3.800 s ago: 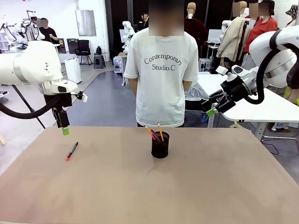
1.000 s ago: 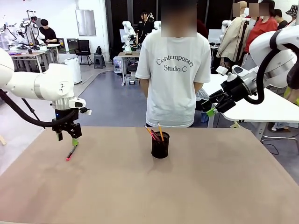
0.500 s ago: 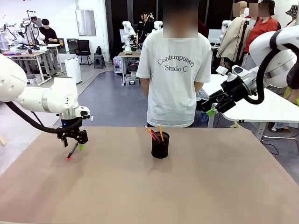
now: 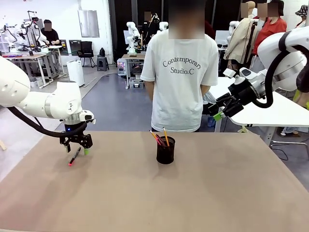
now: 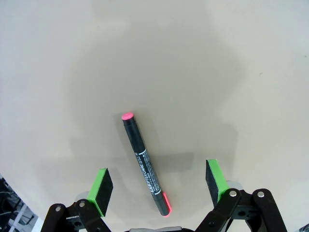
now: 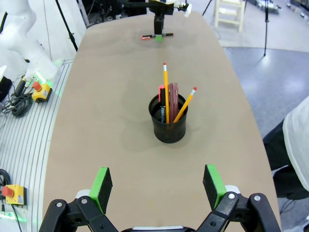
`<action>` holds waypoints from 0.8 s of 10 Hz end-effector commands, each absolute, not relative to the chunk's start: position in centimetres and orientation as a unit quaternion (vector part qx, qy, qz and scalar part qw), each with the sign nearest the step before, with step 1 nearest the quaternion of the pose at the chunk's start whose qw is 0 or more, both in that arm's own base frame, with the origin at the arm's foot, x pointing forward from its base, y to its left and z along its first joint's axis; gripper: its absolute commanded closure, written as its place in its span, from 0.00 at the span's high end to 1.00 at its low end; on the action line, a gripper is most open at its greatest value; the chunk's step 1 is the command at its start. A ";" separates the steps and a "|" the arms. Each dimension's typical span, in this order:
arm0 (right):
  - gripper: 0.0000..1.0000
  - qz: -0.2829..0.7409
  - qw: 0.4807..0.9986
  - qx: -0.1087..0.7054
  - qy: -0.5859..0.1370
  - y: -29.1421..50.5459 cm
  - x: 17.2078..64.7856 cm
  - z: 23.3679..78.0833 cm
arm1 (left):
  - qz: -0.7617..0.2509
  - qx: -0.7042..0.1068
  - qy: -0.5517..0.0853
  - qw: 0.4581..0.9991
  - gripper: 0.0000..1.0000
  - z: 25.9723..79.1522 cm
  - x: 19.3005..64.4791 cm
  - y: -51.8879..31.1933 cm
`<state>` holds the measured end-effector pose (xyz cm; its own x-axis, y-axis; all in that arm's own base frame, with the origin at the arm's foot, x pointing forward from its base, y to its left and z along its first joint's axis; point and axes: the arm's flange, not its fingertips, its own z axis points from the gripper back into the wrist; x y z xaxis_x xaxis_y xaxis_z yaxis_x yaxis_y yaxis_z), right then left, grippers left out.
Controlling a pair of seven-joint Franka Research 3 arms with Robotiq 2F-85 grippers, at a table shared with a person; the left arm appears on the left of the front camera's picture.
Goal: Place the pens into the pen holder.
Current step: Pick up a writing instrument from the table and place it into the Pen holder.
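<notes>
Hovering left end effector [image 4: 76, 147] over the marker [image 4: 74, 156], fingers spread wide.
Left side of surface [image 4: 154, 193]: black marker with pink-red ends lies flat between the green pads [image 5: 102, 185], touching neither. Centre: pen holder [image 4: 165, 150] stands upright with pencils and pens [image 4: 161, 137] leaning inside. Right: right end effector [image 4: 217, 111] raised off the surface's far right edge, open, holding nothing. Person [image 4: 181, 72] stands behind far edge.
</notes>
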<state>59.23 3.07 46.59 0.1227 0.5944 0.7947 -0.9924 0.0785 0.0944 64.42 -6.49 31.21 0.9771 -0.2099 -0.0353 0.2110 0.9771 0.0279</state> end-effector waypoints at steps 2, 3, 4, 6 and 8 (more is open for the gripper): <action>1.00 0.592 0.671 0.332 -0.299 3.2 59.2 46.7 | -0.087 0.031 -0.002 0.996 1.00 31.0 65.1 -6.4; 1.00 0.592 0.671 0.332 -0.299 3.2 59.2 46.7 | -0.082 0.026 -0.010 0.996 1.00 31.0 65.2 -6.3; 1.00 0.592 0.671 0.332 -0.299 3.2 59.2 46.7 | -0.079 0.018 -0.009 0.997 1.00 30.9 65.4 -6.1; 1.00 0.592 0.671 0.332 -0.299 3.2 59.2 46.7 | -0.074 0.010 -0.005 0.997 1.00 30.3 65.6 -5.9; 1.00 0.592 0.671 0.332 -0.299 3.2 59.2 46.7 | -0.074 0.010 -0.010 0.997 0.71 30.2 65.7 -5.7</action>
<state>59.23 3.07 46.59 0.1227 0.5944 0.7947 -0.9924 0.0785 0.0944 65.39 -5.86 30.26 0.9851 -0.1720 0.0041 0.1718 0.9848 0.0247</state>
